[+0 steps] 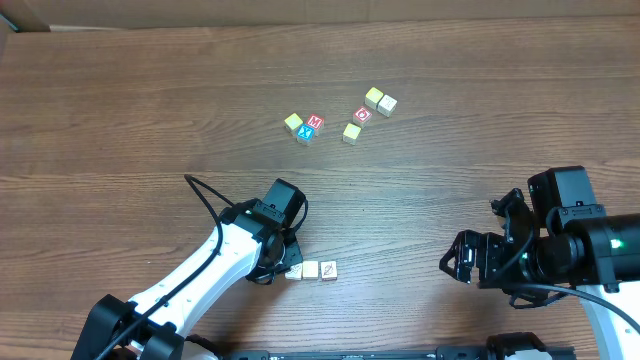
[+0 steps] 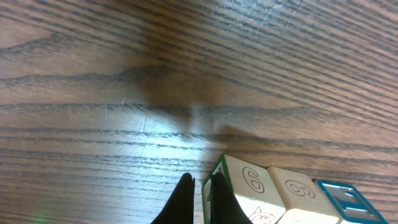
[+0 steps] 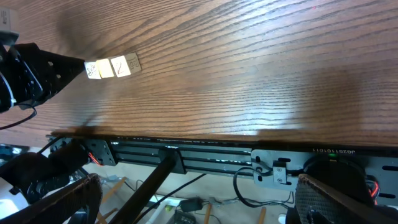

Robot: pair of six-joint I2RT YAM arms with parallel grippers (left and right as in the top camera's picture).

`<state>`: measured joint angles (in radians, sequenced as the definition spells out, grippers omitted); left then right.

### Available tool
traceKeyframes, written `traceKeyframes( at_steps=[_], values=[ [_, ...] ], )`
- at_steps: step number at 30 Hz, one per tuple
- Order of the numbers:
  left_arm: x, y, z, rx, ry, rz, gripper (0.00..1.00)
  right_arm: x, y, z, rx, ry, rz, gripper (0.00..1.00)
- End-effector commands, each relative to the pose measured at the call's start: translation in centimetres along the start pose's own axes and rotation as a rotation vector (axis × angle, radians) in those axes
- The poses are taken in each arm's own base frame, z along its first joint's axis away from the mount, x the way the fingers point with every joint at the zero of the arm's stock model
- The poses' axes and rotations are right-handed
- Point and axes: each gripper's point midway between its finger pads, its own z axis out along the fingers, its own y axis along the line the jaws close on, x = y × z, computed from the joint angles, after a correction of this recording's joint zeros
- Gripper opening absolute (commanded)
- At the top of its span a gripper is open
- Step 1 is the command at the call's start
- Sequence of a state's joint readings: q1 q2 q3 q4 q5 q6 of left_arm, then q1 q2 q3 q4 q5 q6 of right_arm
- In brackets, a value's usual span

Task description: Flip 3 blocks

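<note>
Fingers (image 2: pixel 179 202) of left jaws nearest in left wrist view: clenched together, empty, just beside end of three blocks (image 2: pixel 298 190) lined side by side on counter (image 2: pixel 124 74).
Overhead: blocks (image 1: pixel 311 270) in row at robot's side of counter, left jaws at row's left end; other cubes (image 1: pixel 363 114) well apart.
Right wrist: right jaws released wide, empty; blocks (image 3: pixel 112 67) far left.

**Colour/pattern ref: bench (image 1: pixel 120 120) mid-brown, dark wood-grain streaks.**
Row of 3 blocks (image 1: pixel 310 270): pale cream tops w/ faint line marks; rightmost block (image 1: pixel 329 269) has reddish-brown diagonal. Left wrist view: cream faces w/ dark loop outlines, one green edge, one teal-blue frame. Far group: red "M" cube (image 1: pixel 315 122), blue "X" cube (image 1: pixel 305 134), red "O" cube (image 1: pixel 363 114), rest yellow/cream. Left arm (image 1: pixel 200 275) white, left end effector (image 2: pixel 201 180) black; right arm (image 1: pixel 570 250) likewise.
</note>
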<state>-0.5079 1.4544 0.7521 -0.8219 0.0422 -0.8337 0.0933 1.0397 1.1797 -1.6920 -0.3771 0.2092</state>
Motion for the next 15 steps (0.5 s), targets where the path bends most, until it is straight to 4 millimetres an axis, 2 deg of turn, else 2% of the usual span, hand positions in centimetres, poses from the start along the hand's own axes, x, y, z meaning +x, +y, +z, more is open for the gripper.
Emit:
traceKeyframes(
  at_steps=[1,9,15],
  values=[
    [0.2,0.1,0.3,-0.001,0.015,0.009,0.04,-0.2,0.3,-0.5,-0.005,-0.025,-0.021,1.0],
    [0.9,0.1,0.2,0.005,0.05,-0.045,0.04,-0.1,0.3,-0.5,-0.004,-0.024,-0.02,1.0],
    [2.0,1.1,0.1,-0.038,0.092,-0.082,0.04,-0.1,0.3,-0.5,-0.004,-0.021,-0.019,1.0]
  ],
)
